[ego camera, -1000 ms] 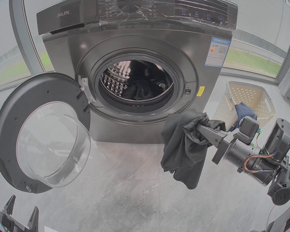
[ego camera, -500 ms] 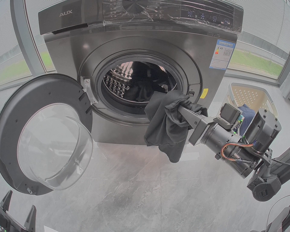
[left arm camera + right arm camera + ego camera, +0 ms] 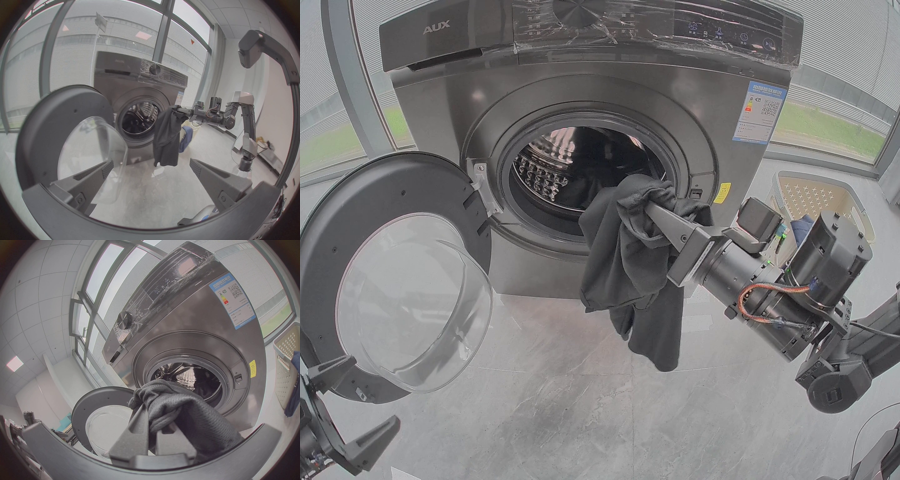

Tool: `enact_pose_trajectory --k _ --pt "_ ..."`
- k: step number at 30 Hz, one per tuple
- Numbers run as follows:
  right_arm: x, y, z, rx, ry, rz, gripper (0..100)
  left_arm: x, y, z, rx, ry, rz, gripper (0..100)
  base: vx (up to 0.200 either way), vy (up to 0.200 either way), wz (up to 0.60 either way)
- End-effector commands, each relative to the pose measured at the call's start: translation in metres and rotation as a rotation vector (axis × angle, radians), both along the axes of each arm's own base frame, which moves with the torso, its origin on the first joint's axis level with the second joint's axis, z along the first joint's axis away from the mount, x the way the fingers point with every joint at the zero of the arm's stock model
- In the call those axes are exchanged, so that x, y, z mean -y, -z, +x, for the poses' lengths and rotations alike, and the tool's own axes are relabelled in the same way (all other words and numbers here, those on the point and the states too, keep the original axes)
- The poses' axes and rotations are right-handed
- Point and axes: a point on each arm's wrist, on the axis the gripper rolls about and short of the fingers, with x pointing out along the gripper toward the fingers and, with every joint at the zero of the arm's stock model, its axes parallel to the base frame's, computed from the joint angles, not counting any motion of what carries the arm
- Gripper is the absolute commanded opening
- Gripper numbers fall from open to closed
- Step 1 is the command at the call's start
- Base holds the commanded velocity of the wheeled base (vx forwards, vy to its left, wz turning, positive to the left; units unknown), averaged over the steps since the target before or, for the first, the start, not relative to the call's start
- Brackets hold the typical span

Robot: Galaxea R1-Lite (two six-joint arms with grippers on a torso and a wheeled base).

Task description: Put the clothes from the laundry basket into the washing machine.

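Our right pincer (image 3: pixel 651 209) is clamped on the dark garment (image 3: pixel 625 269), which hangs at the mouth of the washing machine (image 3: pixel 600 81), its tail drooping below the rim (image 3: pixel 550 240). We judge that the tail may catch there or slide to the floor (image 3: pixel 550 406) on release. Our left pincer (image 3: pixel 362 400) gapes apart.

The right arm (image 3: pixel 756 281) hides much of the laundry basket (image 3: pixel 831 190).

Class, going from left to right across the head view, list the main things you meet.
Open washing machine door → drum opening → dark garment, held in the right gripper → laundry basket.
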Motion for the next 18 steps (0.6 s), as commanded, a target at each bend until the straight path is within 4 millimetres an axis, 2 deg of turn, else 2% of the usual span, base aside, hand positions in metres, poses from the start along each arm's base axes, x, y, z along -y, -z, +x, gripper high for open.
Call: enact_pose_trajectory --k 1,9,10,13,18 --pt "-0.006 -0.011 0.000 0.014 -0.024 0.045 0 0.025 -0.008 0.085 -0.187 0.258 0.035 100 0.000 0.000 0.00" --pt "-0.007 -0.016 0.002 0.026 0.000 0.062 0 0.062 0.005 0.114 -0.274 0.342 0.052 100 0.000 0.000 0.00" --pt "-0.007 -0.016 0.002 0.026 0.000 0.062 0 0.062 0.005 0.114 -0.274 0.342 0.052 100 0.000 0.000 0.00" --pt "-0.010 -0.024 0.005 0.031 0.027 0.081 0 0.072 0.008 0.130 -0.297 0.350 0.056 100 0.000 0.000 0.00" --pt "-0.010 -0.024 0.002 0.028 0.020 0.083 0 0.082 0.013 0.149 -0.319 0.351 0.064 100 0.000 0.000 0.00"
